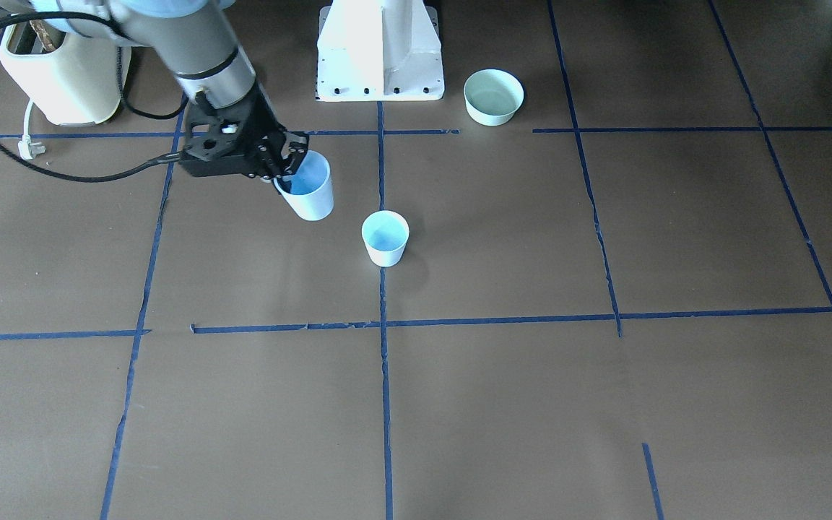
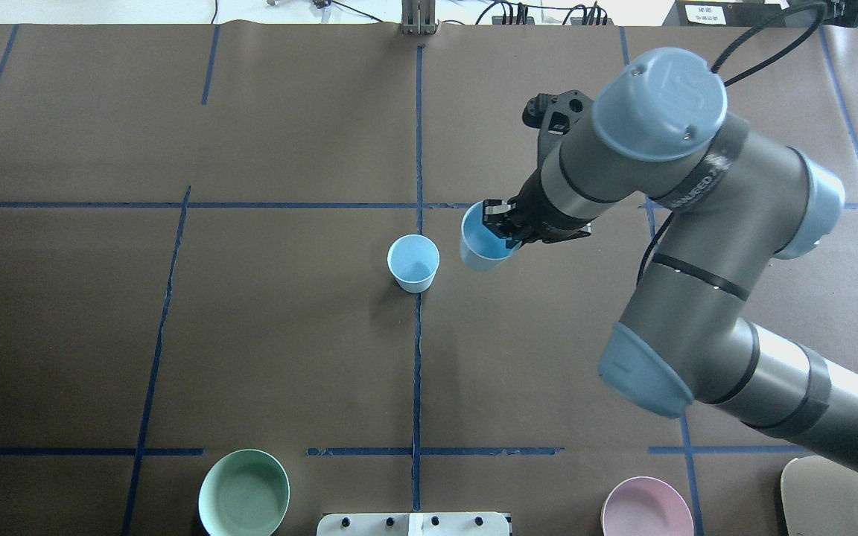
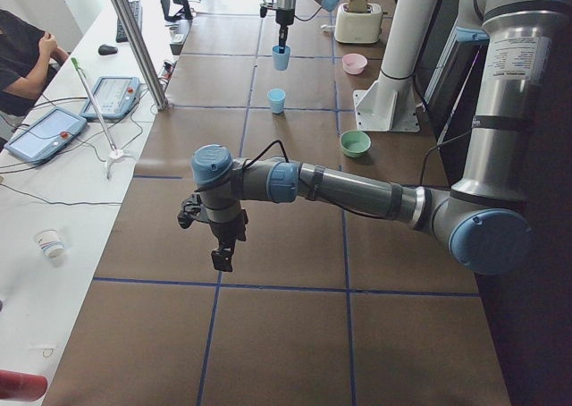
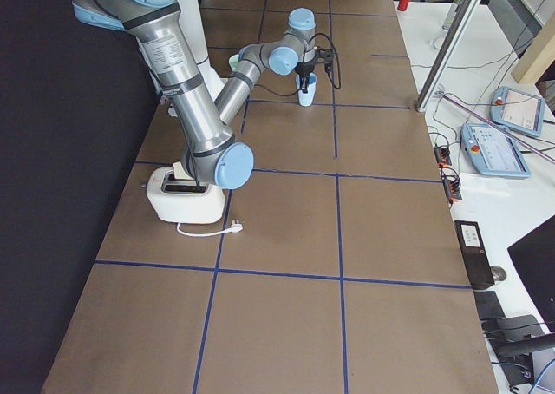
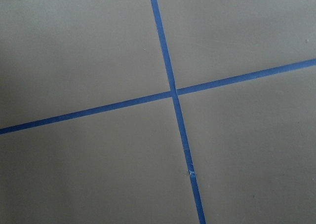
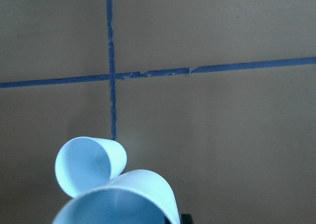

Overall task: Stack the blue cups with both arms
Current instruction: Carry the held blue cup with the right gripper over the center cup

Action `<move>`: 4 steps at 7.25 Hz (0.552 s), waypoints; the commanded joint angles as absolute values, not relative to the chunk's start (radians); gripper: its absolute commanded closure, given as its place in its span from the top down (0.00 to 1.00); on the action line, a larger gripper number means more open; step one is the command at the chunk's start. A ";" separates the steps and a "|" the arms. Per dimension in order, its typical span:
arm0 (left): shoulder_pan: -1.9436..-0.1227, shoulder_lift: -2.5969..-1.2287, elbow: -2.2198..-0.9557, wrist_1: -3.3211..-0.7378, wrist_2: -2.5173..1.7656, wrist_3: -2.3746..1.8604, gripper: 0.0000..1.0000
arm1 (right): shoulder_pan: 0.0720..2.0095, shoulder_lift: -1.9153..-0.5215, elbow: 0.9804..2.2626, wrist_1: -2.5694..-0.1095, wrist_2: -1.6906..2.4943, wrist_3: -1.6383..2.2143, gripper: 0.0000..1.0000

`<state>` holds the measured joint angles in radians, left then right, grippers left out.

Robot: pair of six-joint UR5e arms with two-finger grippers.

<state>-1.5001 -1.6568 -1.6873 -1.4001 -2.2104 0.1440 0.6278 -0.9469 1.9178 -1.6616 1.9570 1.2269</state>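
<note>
Right gripper [image 1: 282,165] is clamped on the rim of the held cup [image 1: 313,193], left of centre in the upper part of the front view, with one finger inside and one outside. The cup hangs tilted. Just below and right of it, near centre, the standing cup [image 1: 386,238] is set upright on the table [image 1: 531,404].

For a clean stack, the held cup should be levelled and centred over the standing cup's mouth. It should then be lowered slowly, so that the light cup below is not tipped. Release is best left until the cup is seated.

The held cup is fully clear of the table, and the inner finger is largely hidden. The left gripper [image 3: 219,241] is shown only in the left side view, well apart from both cups, and it is open. Its wrist view shows only tape [image 5: 173,93].
</note>
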 commanded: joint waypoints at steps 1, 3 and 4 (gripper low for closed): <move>-1.500 -1.657 -1.686 -1.399 -2.210 0.144 1.00 | 0.559 -0.795 1.766 -1.684 1.872 1.253 0.00; -1.500 -1.657 -1.686 -1.401 -2.210 0.144 1.00 | 0.560 -0.784 1.744 -1.684 1.868 1.253 0.00; -1.502 -1.657 -1.686 -1.401 -2.210 0.144 1.00 | 0.560 -0.779 1.714 -1.681 1.867 1.253 0.00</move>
<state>-1.5009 -1.6567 -1.6859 -1.4004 -2.2105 0.1442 0.5608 -0.7874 1.7449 -1.6837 1.8707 1.2527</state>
